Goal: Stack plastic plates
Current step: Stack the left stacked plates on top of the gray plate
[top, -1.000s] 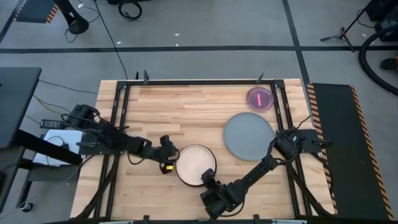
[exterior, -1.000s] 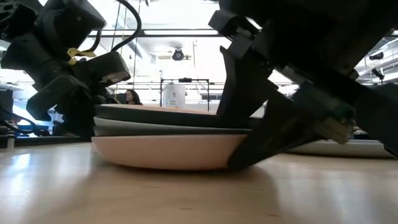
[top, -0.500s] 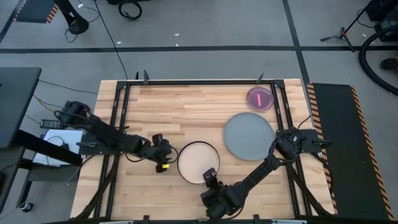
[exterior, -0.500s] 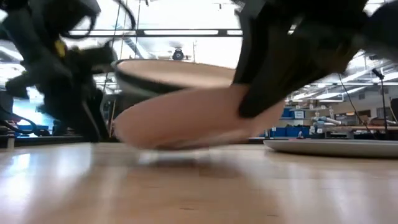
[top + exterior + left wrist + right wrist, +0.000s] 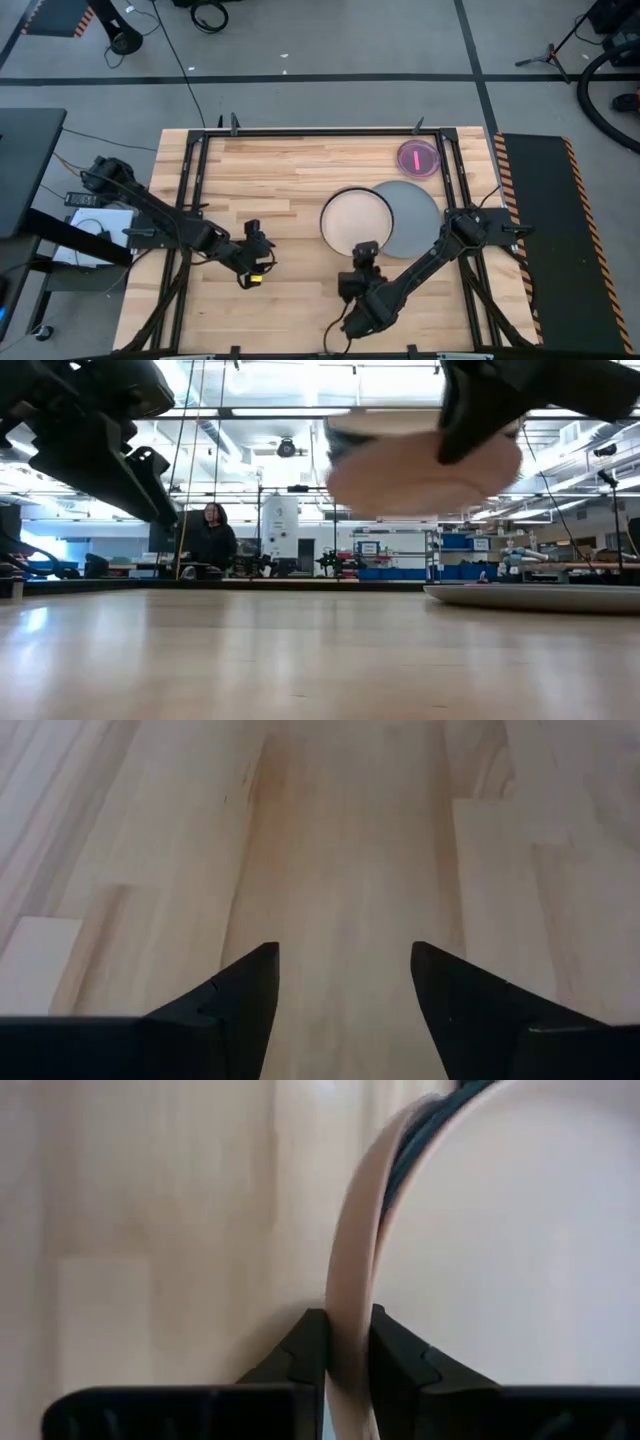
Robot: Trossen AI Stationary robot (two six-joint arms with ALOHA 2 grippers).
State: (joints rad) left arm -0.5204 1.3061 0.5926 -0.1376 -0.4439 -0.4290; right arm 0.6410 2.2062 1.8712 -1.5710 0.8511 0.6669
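A stack of plastic plates (image 5: 352, 218), cream on top and pink underneath with a dark teal rim between them, hangs in the air in my right gripper (image 5: 365, 248). From above, its right part overlaps the large grey plate (image 5: 412, 220), which lies flat on the table. The low view shows the stack (image 5: 420, 458) blurred and well above the wood. A small red-pink plate (image 5: 417, 158) lies near the far right corner. My left gripper (image 5: 262, 258) is open over bare wood to the stack's left and touches nothing. My right gripper (image 5: 347, 1315) pinches the stack's near rim (image 5: 350, 1275) between its two fingers (image 5: 305, 1345): one on the cream top face, one under the pink bottom plate. It reaches in from the table's near side, slanting down. The stack is lifted clear of the table.
Bare wood lies across the left and middle of the table (image 5: 260, 180). A black metal frame (image 5: 320, 131) runs around the table's edges. In the low view a person (image 5: 212, 535) sits in the room behind.
My right gripper tipped the stack up by its near rim, lifted it off the table and carried it right and toward the far edge, up to the grey plate. My left gripper drew back from the stack's left side toward the table's left and near edge.
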